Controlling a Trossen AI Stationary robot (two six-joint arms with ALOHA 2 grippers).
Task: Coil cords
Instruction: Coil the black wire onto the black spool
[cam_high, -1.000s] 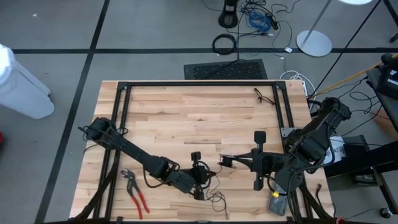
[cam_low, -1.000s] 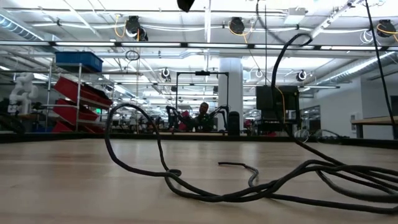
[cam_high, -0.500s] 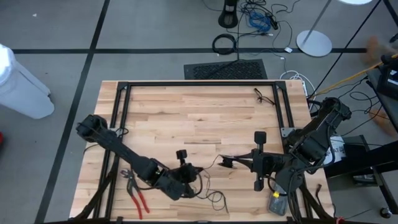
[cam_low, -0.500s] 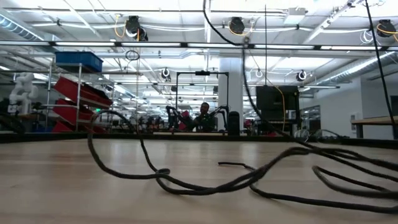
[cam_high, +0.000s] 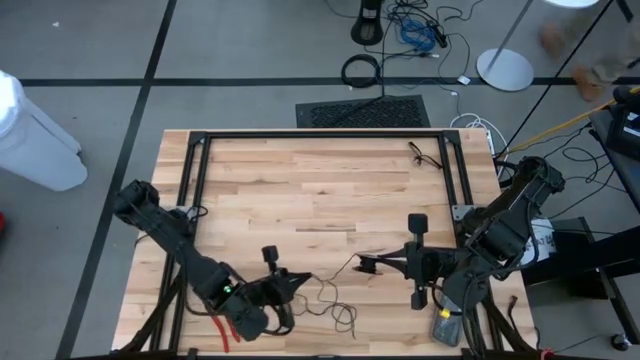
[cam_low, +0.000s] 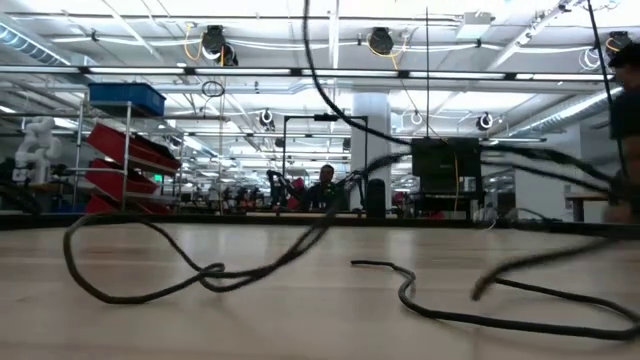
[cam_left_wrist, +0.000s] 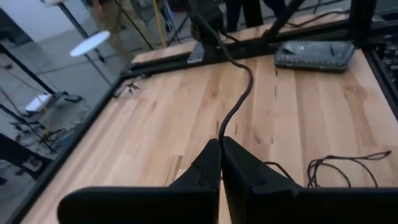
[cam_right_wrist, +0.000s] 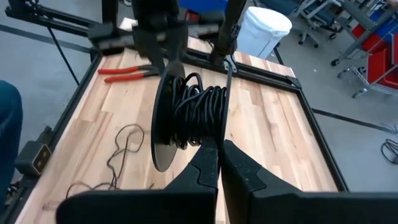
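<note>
1. Cord (cam_high: 330, 272), black and thin: stretched across the near part of the wooden table (cam_high: 320, 190) between the two grippers, its long axis running left to right in the high view, with a slack tangle of loops (cam_high: 343, 318) lying on the wood just below the span.
2. Left gripper (cam_high: 297, 279): near the front edge of the table, left of centre; fingers (cam_left_wrist: 208, 168) closed tight together, and the cord is pinched between the tips, leading away across the table toward the other arm in the left wrist view.
3. Right gripper (cam_high: 366, 266): right of centre, pointing toward the left gripper; fingers (cam_right_wrist: 208, 162) pressed shut on the lower edge of a round dark spool (cam_right_wrist: 165, 118), on which several turns of the cord are wound in a bundle (cam_right_wrist: 199, 112).
4. Spool: held upright on edge, its flat face seen nearly side-on from the right wrist.
5. Red-handled pliers (cam_high: 222, 322): lying on the table at the front left, partly covered by the left arm.
6. Low view: loops of cord (cam_low: 150, 270) lying on the wood, part of it raised off the surface.
</note>
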